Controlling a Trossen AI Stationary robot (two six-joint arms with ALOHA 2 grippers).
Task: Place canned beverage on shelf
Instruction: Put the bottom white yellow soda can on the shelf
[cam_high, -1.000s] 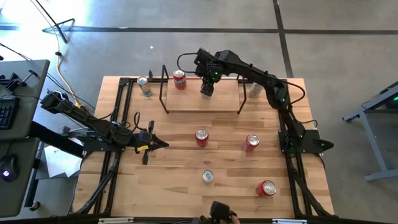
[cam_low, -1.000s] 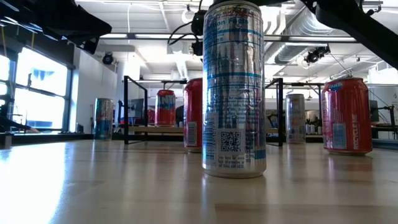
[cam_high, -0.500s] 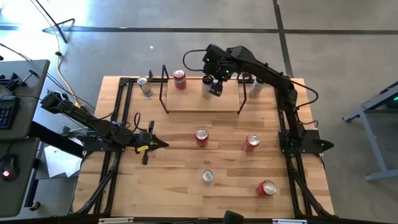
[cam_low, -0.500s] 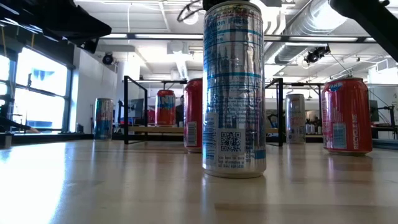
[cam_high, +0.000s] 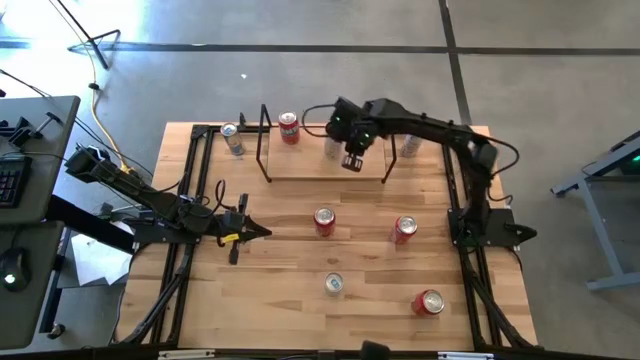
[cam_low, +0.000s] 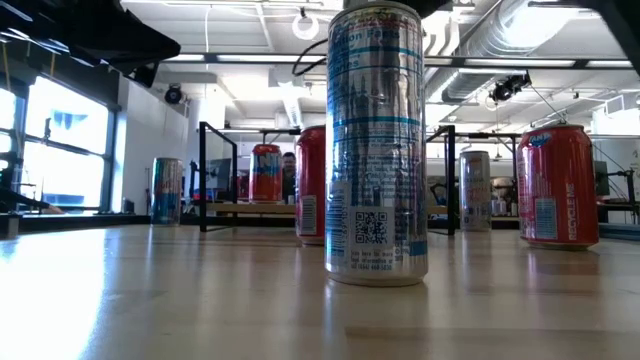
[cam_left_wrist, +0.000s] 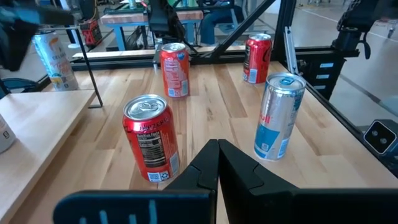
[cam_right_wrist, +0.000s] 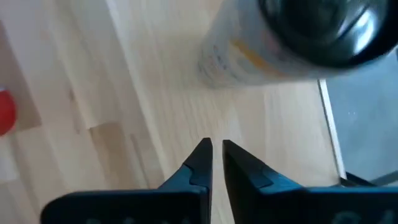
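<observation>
Even, bright overhead light; tabletop (cam_high: 280, 250) shows only faint, soft shadows. Low view: ceiling lights and left-hand windows (cam_low: 60, 140) blown out, near silver can (cam_low: 376, 145) sharp with glare streaks, background soft. Right wrist view: motion-blurred, pale can (cam_right_wrist: 273, 46) smeared, dark fingers (cam_right_wrist: 198, 163) crisp.

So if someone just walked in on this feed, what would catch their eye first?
Probably the right gripper hanging over the shelf, fingers nearly together and empty, beside a pale can standing on the board near a red can. Next, the tall silver can looming large in the low view, and the left gripper parked at the table's left side.
</observation>
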